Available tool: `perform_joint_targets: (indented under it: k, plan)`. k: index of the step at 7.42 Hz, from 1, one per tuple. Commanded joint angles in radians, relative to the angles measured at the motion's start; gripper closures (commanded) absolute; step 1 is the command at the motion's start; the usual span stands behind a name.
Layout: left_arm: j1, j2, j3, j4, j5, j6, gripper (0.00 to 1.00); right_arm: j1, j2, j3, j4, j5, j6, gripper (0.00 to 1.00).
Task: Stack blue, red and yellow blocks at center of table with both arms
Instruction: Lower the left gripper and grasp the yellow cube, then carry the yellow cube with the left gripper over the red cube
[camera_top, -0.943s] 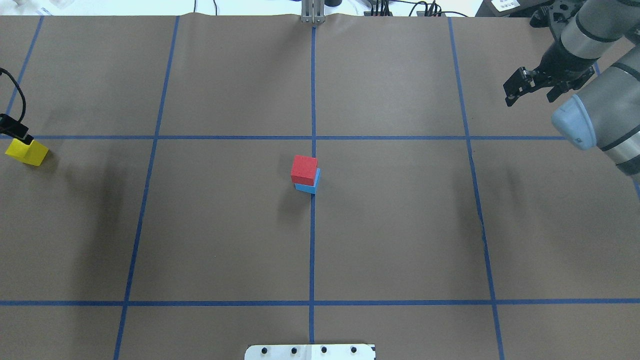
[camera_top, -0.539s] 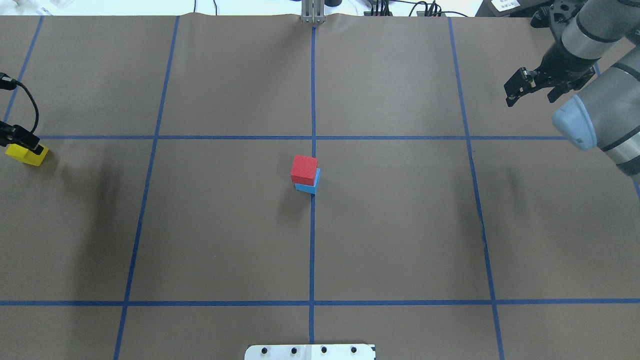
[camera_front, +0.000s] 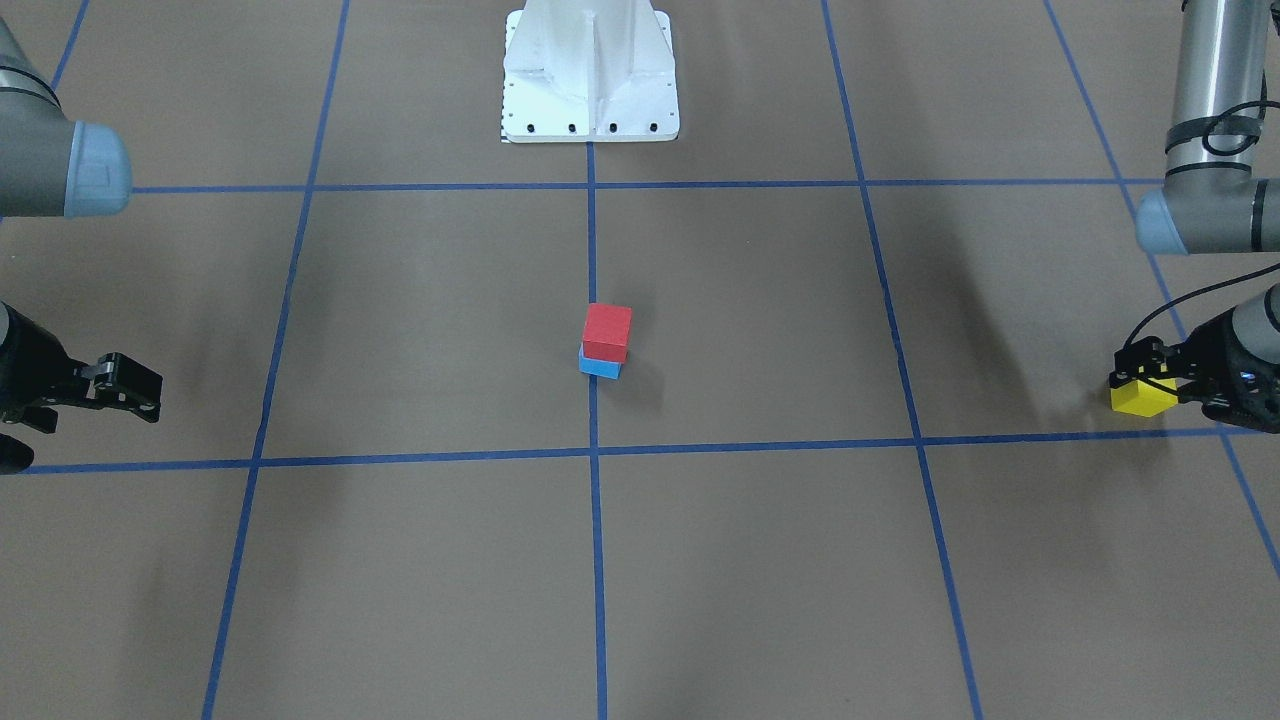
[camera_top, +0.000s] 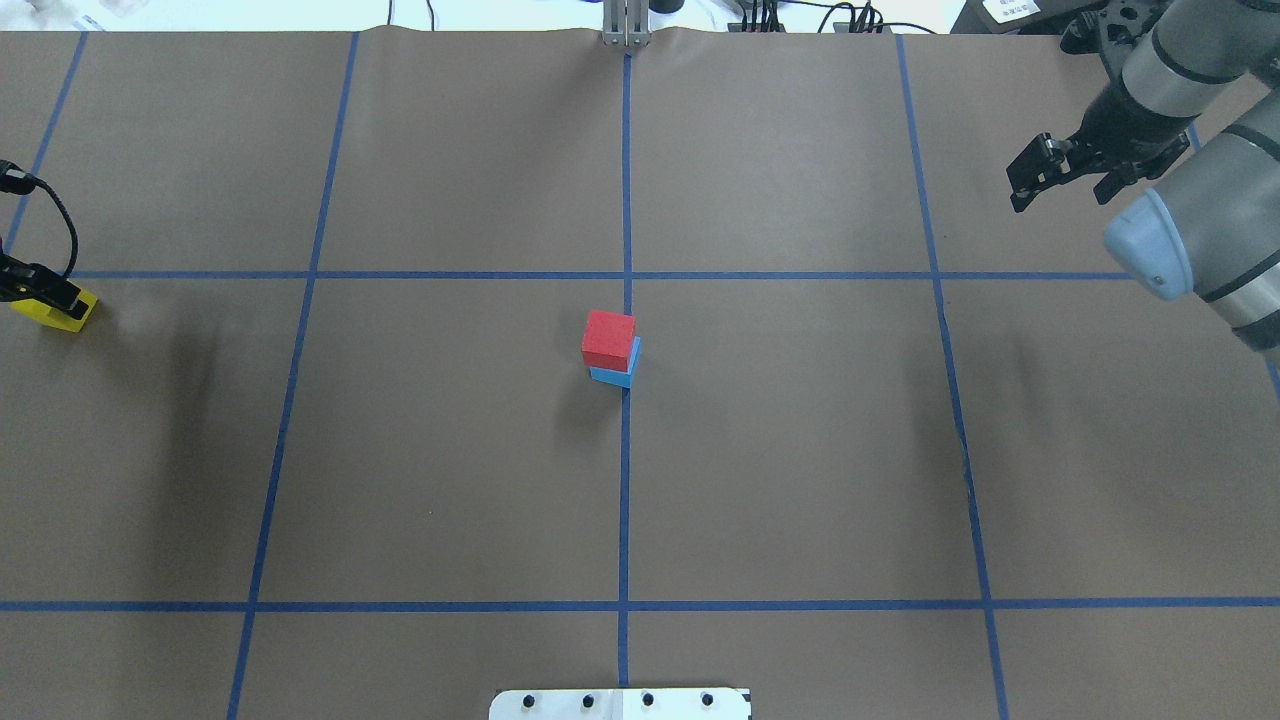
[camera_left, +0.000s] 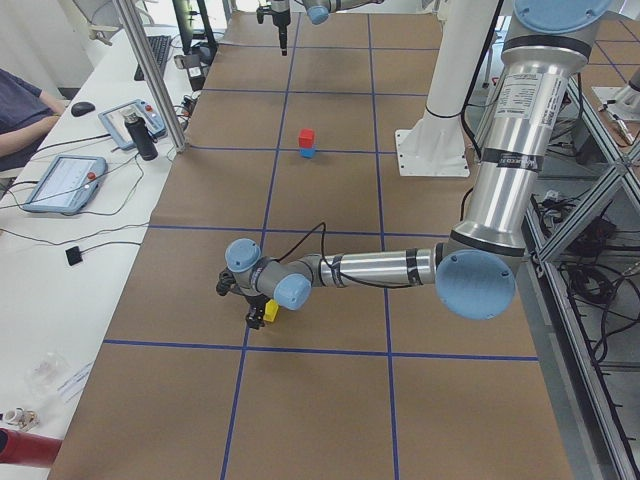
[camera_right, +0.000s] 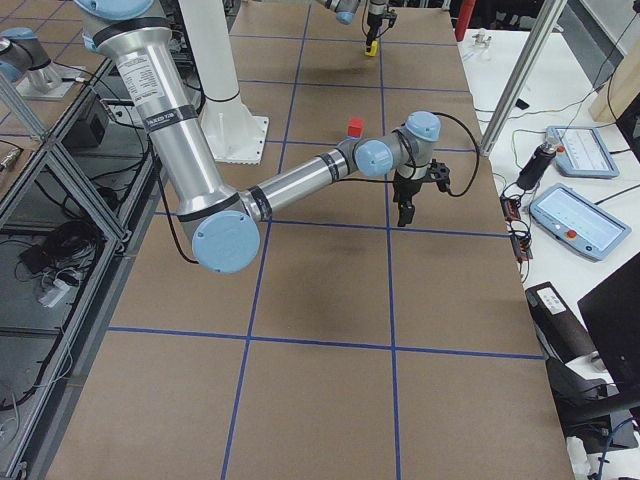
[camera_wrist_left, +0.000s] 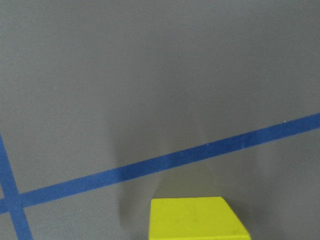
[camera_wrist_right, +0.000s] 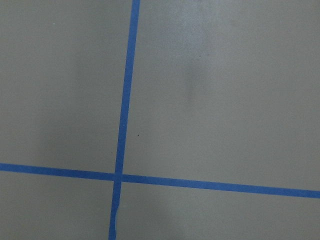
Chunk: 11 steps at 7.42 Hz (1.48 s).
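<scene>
Exterior front-facing: left gripper (camera_front: 1148, 382) astride yellow block (camera_front: 1140, 401), grip cannot be told. Centre the jaws squarely before lifting toward red block (camera_front: 607, 330). Right gripper (camera_front: 138, 392) is parted and empty.

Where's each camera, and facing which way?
Front-facing: across the table, facing the white base; both arms show.
Overhead: behind robot, looking down; right pincer shows.
Exterior left: table end; left arm near.
Exterior right: opposite end; right arm near.
Left wrist: down onto yellow block.
Right wrist: down onto tape cross.
Shared: exterior views all show red block.
</scene>
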<state>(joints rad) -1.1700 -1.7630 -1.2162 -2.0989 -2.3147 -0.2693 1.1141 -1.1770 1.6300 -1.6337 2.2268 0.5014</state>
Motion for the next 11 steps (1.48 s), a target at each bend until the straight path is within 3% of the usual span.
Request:
perform_joint_targets:
  k: [1, 3, 4, 6, 7, 9, 11]
  plan:
    - [0.001, 0.000, -0.038, 0.000, 0.005, -0.025, 1.00, 0.001, -0.001, 0.007, 0.000, -0.001, 0.005, 0.01]
    - [0.000, -0.001, -0.125, 0.077, -0.002, -0.031, 1.00, 0.001, -0.003, 0.005, 0.000, 0.001, 0.000, 0.01]
    - [0.003, -0.025, -0.244, 0.250, -0.002, -0.033, 1.00, 0.000, -0.001, 0.004, 0.000, 0.001, 0.000, 0.01]
    - [0.010, -0.235, -0.482, 0.740, 0.006, -0.079, 1.00, 0.001, -0.004, 0.004, 0.000, 0.002, -0.009, 0.01]
    - [0.080, -0.348, -0.520, 0.843, 0.008, -0.214, 1.00, 0.001, -0.004, -0.001, 0.000, 0.001, -0.021, 0.01]
    - [0.258, -0.624, -0.450, 0.849, 0.047, -0.578, 1.00, 0.015, -0.006, -0.002, -0.002, -0.002, -0.047, 0.01]
    - [0.364, -0.792, -0.349, 0.849, 0.092, -0.628, 1.00, 0.032, -0.006, -0.002, -0.003, 0.002, -0.041, 0.01]
